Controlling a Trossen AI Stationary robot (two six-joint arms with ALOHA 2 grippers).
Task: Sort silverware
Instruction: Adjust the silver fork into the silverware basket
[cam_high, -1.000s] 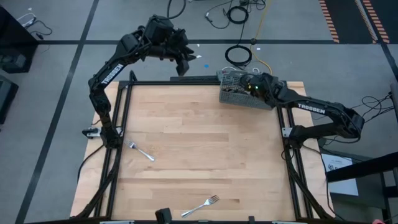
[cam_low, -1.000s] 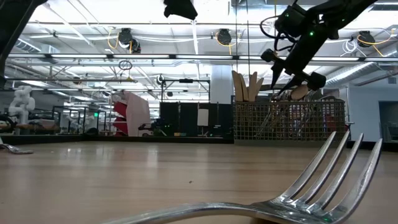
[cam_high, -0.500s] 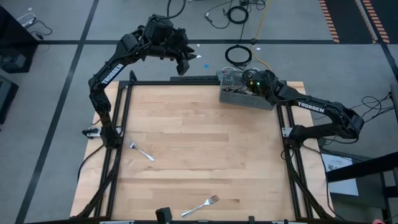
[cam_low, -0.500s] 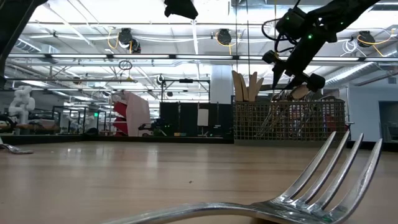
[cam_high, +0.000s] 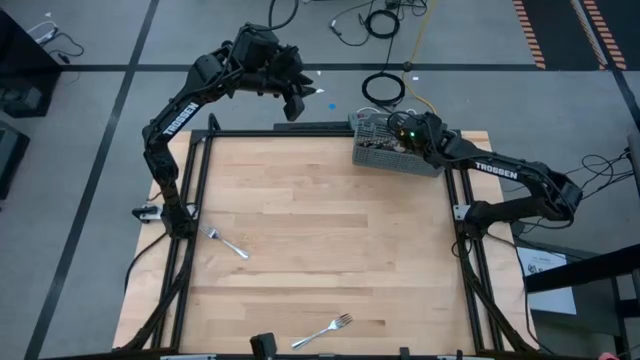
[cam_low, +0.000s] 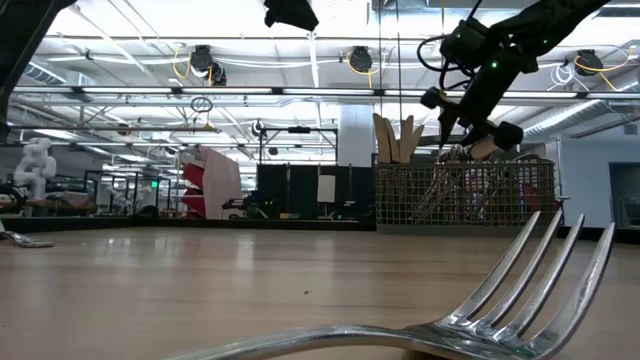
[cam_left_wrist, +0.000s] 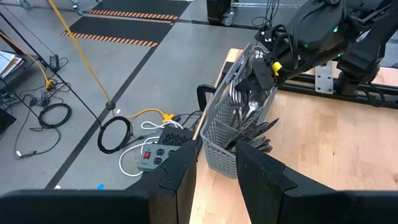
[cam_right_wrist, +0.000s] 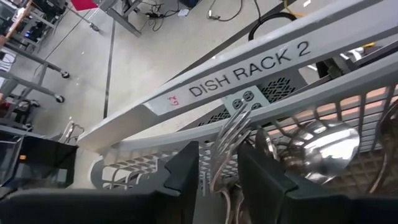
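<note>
Two silver forks lie flat on the wooden table: one near the left edge (cam_high: 228, 243), one at the near edge (cam_high: 325, 330), whose tines fill the low view (cam_low: 520, 290). The grey mesh caddy (cam_high: 385, 155) stands at the far right corner with silverware (cam_left_wrist: 249, 112) upright inside. My right gripper (cam_high: 392, 135) hangs over the caddy, open. Its fingers stand either side of a fork (cam_right_wrist: 227, 143) that stands tines up in the caddy. My left gripper (cam_high: 293, 103) waits raised beyond the far edge, open with nothing in it (cam_left_wrist: 216, 152). My right gripper comes at the caddy slanting down from the table's right side. A fork's neck (cam_right_wrist: 217, 165) shows in the gap between the fingers. I cannot tell whether either finger touches it.
A pale bar labelled DISH RACK 2 (cam_right_wrist: 242, 71) is part of the caddy's rim. A power strip (cam_left_wrist: 155, 155) and cables lie on the floor past the far edge. Black frame rails (cam_high: 195, 200) run along both table sides. Bare wood (cam_high: 330, 220) fills the middle of the table.
My right gripper has turned a little while staying above the caddy. The forks on the table lie where they were.
</note>
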